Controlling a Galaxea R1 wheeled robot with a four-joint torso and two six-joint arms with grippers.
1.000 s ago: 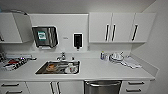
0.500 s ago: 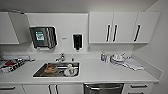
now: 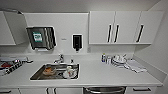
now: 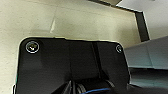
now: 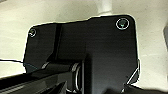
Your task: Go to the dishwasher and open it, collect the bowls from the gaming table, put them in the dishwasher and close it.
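Robot faces kitchen counter (image 3: 105,75) with sink (image 3: 56,72) in it, dishwasher (image 3: 104,90) just below the counter edge, its silver-grey top showing and apparently shut, so opening, bowl collection, loading and closing all seem left; cannot tell how either pincer's jaws stand or whether anything is held.

This is a small office kitchenette. A white countertop (image 3: 100,75) carries a steel sink (image 3: 56,72) holding dishes, with a tap (image 3: 60,59) behind it. White wall cabinets (image 3: 122,27) with black handles hang above, and a paper towel dispenser (image 3: 41,38) and a soap dispenser (image 3: 77,42) are fixed to the wall.
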